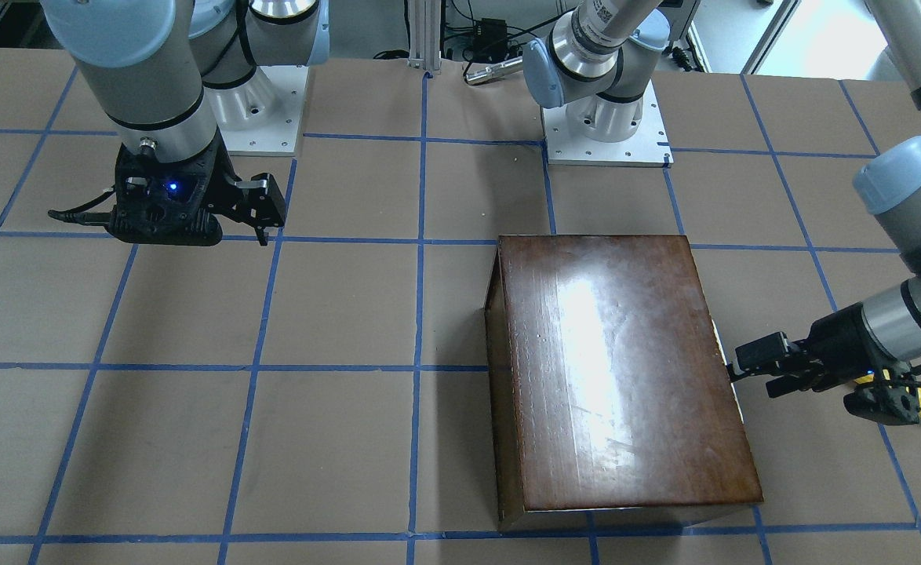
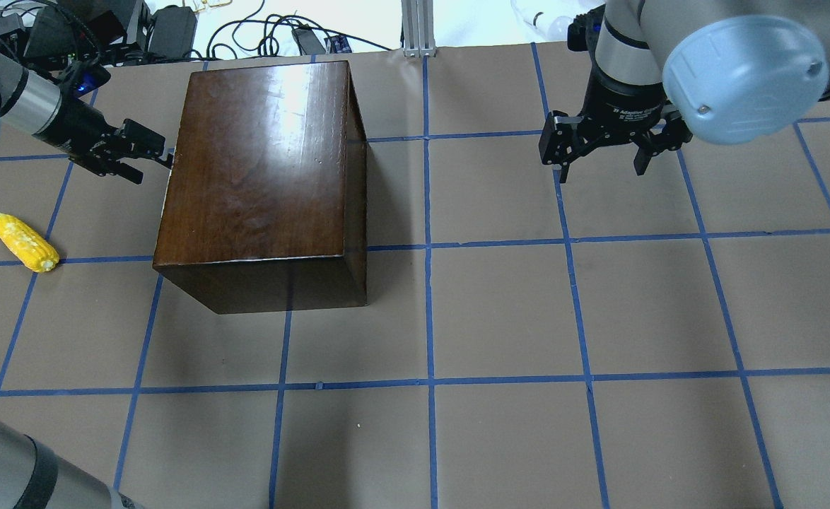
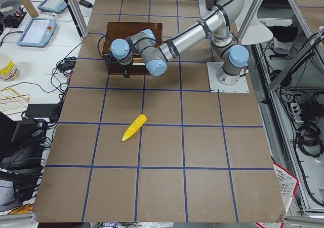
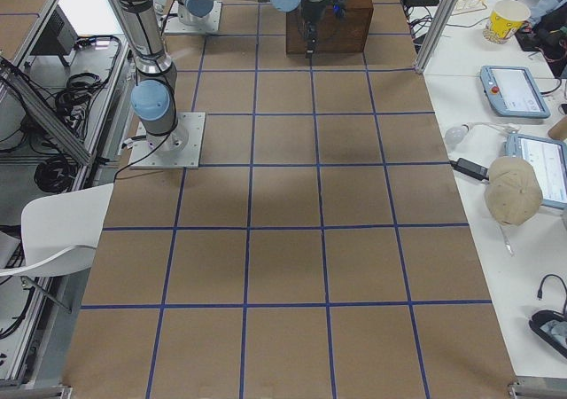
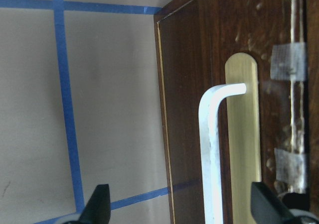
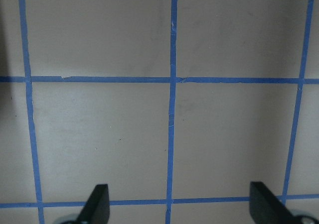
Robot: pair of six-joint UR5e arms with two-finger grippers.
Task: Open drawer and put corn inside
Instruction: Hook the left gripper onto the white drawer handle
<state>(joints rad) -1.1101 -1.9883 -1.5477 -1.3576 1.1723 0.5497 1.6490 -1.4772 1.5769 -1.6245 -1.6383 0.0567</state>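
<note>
Spread fingers of left gripper are flanking drawer handle, likely risking slipping off if closing off-centre; right gripper is hanging released, corn lying aside.

Corn on the table, left of the box, before its drawer

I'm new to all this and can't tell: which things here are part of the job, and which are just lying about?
For the job: wooden box, drawer with its handle, corn, open left tool at the handle.
Lying about: idle right tool, paper cup, control tablets, white chair.
</note>
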